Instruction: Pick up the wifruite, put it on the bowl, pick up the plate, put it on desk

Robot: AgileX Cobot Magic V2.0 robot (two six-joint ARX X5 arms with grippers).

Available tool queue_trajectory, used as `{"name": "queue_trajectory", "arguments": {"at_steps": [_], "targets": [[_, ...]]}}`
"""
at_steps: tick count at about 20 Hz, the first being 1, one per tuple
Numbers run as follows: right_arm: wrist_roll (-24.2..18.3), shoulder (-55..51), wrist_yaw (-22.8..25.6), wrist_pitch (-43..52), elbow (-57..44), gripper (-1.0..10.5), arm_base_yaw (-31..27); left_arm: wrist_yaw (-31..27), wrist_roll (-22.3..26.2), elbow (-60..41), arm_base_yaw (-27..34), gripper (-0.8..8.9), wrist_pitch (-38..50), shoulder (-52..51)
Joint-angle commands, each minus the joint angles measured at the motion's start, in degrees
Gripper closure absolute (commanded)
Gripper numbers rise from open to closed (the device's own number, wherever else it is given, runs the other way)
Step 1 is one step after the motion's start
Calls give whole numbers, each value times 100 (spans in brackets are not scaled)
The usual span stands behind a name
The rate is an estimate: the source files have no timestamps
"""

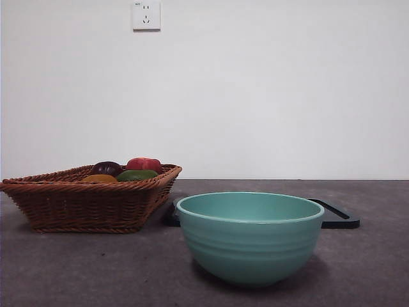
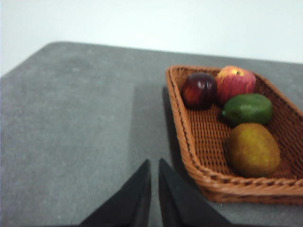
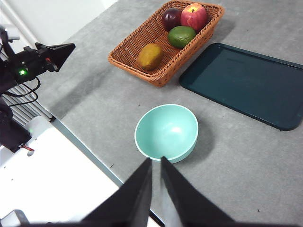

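Right wrist view is showing no readable writing; the wifruite [image 3: 150,56] is lying in the wicker basket [image 3: 134,43], bare tabletop [image 3: 94,94] surrounding the bowl [image 3: 166,132]. Both claws, left claw [image 2: 154,163] and right claw [image 3: 156,161], are hanging clenched, empty.

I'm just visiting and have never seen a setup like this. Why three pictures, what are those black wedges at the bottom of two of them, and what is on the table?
It is a robot with two arms at a table, seen by three cameras at once. One camera sits low at table height and looks across. The other two ride on the arms' wrists, so each shows its own pincer as two black wedges: the left gripper and the right gripper. Both have their jaws closed and hold nothing.

On the grey desk stands a mint-green bowl, empty inside. Behind it lies a flat dark tray. Beside the tray is a wicker basket holding four fruits: an orange-brown oval one, a green one, a red apple and a dark red one. The left arm hangs near the basket, the right one short of the bowl.
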Motion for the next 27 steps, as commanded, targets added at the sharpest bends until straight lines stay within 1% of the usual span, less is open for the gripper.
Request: {"name": "queue_trajectory", "arguments": {"at_steps": [1,3,5,19,20,21,24,25,26,27], "targets": [[-4,-2,-11,42,101,922,50,-35,-7,-153,7,789,-15,-181],[-4,-2,-11,42,101,922,50,-299,-7,-153,13,789,-396,-345],[-4,-2,-11,42,101,922,50,-341,13,-153,28,789,-660,-507],[-2,-37,-11,68,55,922,39,-341,9,-153,35,789,-581,-564],[-4,-52,-4,181,-33,922,-103,-339,9,-153,35,789,-581,-564],[-9,-149,-83,393,-208,922,-396,-341,9,-153,35,789,-581,-564],[-138,-640,-131,1762,-1150,924,-1617,-341,9,-153,33,789,-581,-564],[-308,-826,-105,2221,-1510,924,-1956,-337,9,-153,33,789,-581,-564],[-586,-1086,61,3150,-2114,924,-2361,-337,9,-153,33,789,-581,-564],[-726,-1250,142,3836,-2594,924,-2612,-337,9,-153,33,789,-581,-564]]}}
